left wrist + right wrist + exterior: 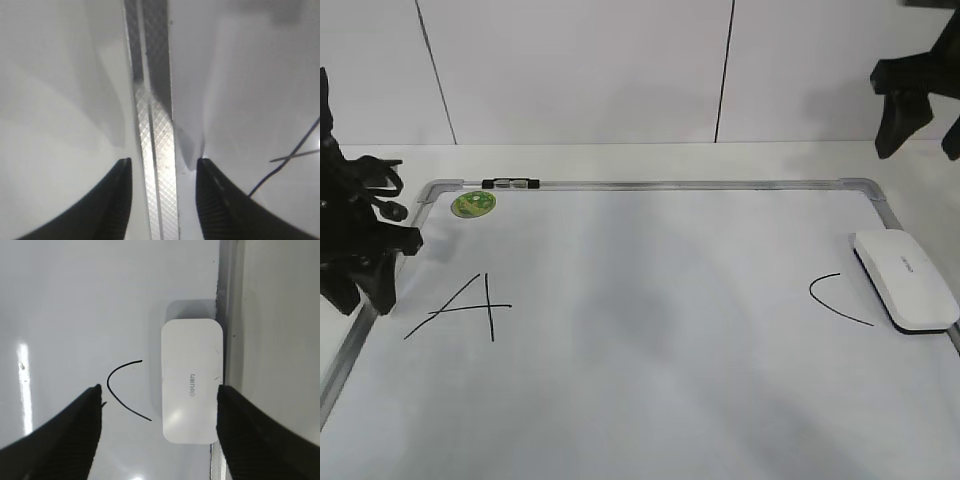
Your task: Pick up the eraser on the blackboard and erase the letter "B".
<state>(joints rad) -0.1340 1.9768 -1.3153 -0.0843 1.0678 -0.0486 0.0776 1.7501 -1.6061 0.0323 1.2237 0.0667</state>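
The white eraser (905, 280) lies flat on the blackboard (670, 185) at its right edge, next to the letter "C" (835, 297). No letter "B" shows; the board between "A" (465, 305) and "C" is blank. My right gripper (920, 145) is open and empty, high above the eraser. In the right wrist view the eraser (191, 380) lies between the open jaws (159, 387), well below them, with the "C" (122, 387) to its left. My left gripper (365, 295) is open and empty over the board's left frame (157, 150).
A black-and-silver marker (510, 184) lies on the board's top frame. A round green sticker (474, 204) sits at the board's top left corner. Strokes of the "A" (295, 155) show at the right of the left wrist view. A white wall stands behind.
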